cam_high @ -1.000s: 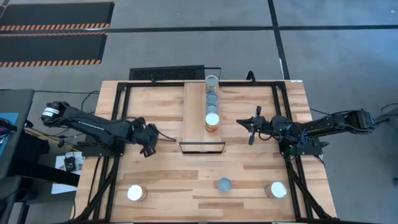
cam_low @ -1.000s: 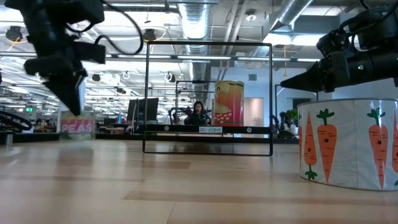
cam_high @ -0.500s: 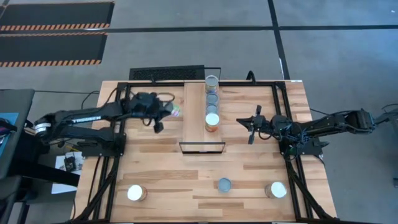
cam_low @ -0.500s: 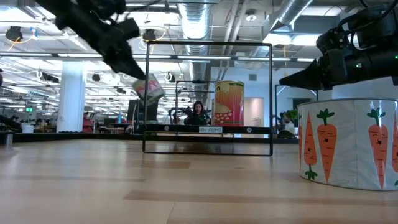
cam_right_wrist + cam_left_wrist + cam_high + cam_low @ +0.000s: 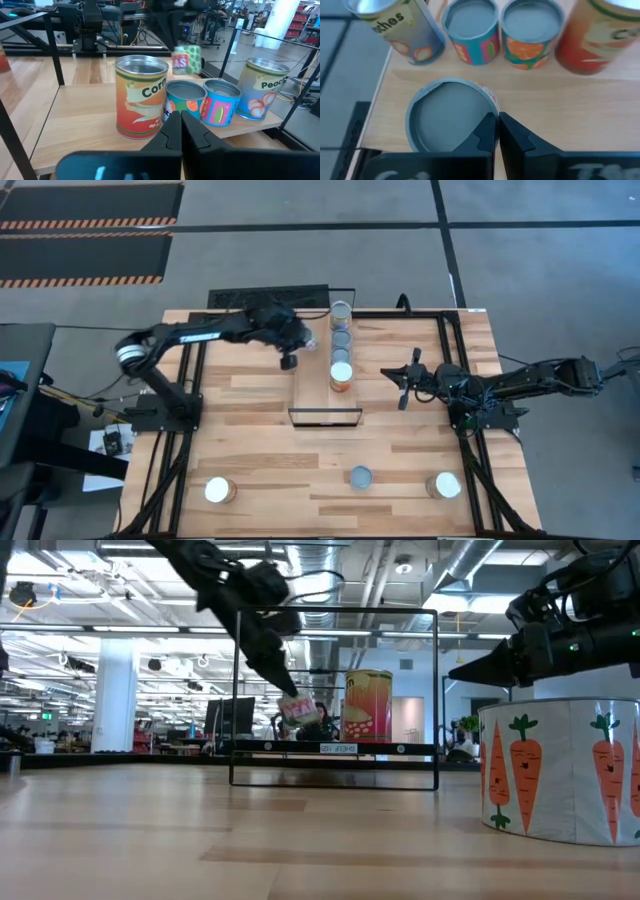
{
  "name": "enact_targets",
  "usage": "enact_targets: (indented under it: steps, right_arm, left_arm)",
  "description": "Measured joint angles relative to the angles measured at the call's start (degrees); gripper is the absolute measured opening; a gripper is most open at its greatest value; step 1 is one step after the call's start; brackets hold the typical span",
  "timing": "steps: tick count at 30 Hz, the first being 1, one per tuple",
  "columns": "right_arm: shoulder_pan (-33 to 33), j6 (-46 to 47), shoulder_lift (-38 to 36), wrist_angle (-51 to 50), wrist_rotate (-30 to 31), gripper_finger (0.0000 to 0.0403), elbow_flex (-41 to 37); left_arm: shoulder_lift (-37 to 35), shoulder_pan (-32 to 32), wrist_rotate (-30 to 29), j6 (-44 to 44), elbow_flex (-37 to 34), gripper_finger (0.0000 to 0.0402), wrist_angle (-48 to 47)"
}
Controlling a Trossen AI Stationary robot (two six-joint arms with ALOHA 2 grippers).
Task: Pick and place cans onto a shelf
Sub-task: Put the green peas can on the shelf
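Note:
The shelf (image 5: 318,370) is a pale plank with a black frame at its near end. Several cans stand in a row on it, among them a white-topped orange one (image 5: 341,376) and a peaches can (image 5: 395,27). My left gripper (image 5: 298,342) is over the shelf's left edge, shut on a grey-topped can with a green and pink label (image 5: 451,122), which also shows in the low view (image 5: 298,708) and in the right wrist view (image 5: 186,59). My right gripper (image 5: 404,383) is shut and empty, level, to the right of the shelf. My left gripper holds the can at the rim of its grey end (image 5: 489,111). The two fingers (image 5: 512,135) stand almost together there. The fingers slant down from the table's left. The can hangs tilted at the fingertips (image 5: 290,692), clear of the shelf.
Three more cans stand near the table's front edge: a white-topped one at the left (image 5: 218,490), a grey-topped one in the middle (image 5: 360,476) and a carrot-printed one at the right (image 5: 443,485). The shelf's black frame (image 5: 335,695) stands upright at its near end.
My left gripper has lifted the can off the table's left middle and carried it up, then toward the far and right edges, to the shelf's left edge. The can hangs tilted below the fingers now.

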Motion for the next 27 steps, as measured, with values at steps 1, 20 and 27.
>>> enact_targets:
  steps: [1, 20, 27]
  right_arm:
    - [0.0, 0.01, 0.0, -0.1, 0.0, 0.0008, 0.0]
    - [0.0, 0.25, 0.0, -0.64, -0.28, 0.0008, 0.07]
    - [0.1, 0.47, -0.02, -0.29, -0.31, 0.0008, 0.11]
  left_arm:
    - [1.54, 0.18, 0.05, 0.01, 1.76, 0.0, -1.27]
    - [10.15, 0.34, 1.78, -0.81, 11.48, 0.0, -5.16]
    - [11.99, 0.26, 2.0, -0.66, 11.88, 0.0, -5.7]
